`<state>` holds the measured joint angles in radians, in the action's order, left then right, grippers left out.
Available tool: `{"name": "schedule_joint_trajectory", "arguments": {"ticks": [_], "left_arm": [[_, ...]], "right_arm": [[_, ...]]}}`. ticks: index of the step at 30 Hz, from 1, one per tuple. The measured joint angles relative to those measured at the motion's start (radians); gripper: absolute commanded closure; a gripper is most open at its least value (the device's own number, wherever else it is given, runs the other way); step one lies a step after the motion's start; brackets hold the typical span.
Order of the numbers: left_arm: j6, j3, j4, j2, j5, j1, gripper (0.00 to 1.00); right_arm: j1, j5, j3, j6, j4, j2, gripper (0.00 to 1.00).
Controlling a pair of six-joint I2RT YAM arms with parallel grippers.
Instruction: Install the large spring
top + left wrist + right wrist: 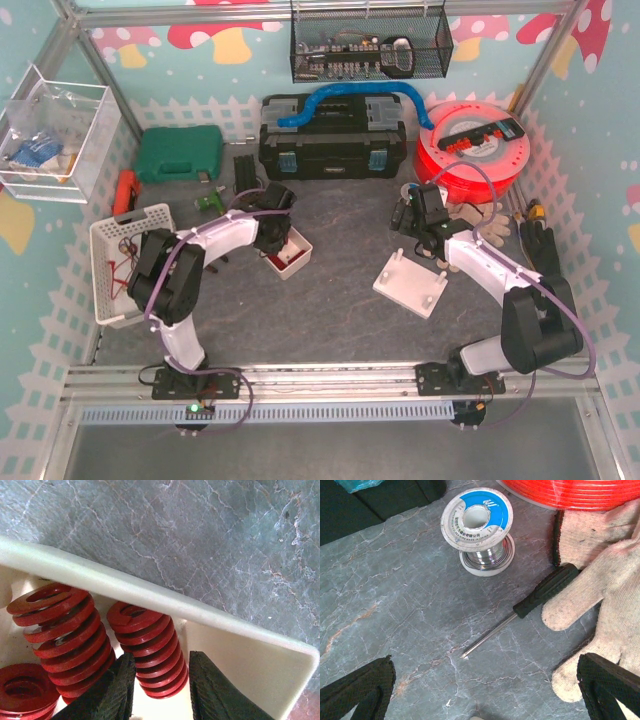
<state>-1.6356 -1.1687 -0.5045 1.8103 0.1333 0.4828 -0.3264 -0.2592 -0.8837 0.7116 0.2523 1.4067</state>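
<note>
Springs (60, 625), three red, in one box (165, 600); left gripper (161, 680) flanks one, grip unclear; right gripper (485, 666) wide open.

Glossy red spring (150, 640), perhaps plastic cream box (210, 617), matt veined tabletop (200, 530)

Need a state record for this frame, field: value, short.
left gripper: in the white box, fingers either side of the narrower red spring; grip unclear
right gripper: open over the table, holding nothing
wider red spring: standing in the box beside the narrower one, untouched
peg plate: on the table between the arms, no spring on it
near right gripper: wire spool, screwdriver, glove
</note>
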Motion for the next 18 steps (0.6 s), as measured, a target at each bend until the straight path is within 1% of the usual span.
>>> {"name": "schedule_joint_trajectory", "arguments": {"ticks": [7, 11, 18], "left_arm": [[-0.013, -0.019, -0.013, 0.015, 0.000, -0.003, 0.60], [-0.029, -0.030, -0.029, 0.029, -0.003, -0.006, 0.68], [-0.062, -0.058, -0.040, 0.066, -0.003, -0.017, 0.71]], "right_arm": [[0.000, 0.000, 0.003, 0.000, -0.012, 0.000, 0.02], [0.000, 0.000, 0.007, 0.001, -0.014, 0.002, 0.03], [0.000, 0.000, 0.007, 0.003, -0.014, 0.005, 0.03]]}}
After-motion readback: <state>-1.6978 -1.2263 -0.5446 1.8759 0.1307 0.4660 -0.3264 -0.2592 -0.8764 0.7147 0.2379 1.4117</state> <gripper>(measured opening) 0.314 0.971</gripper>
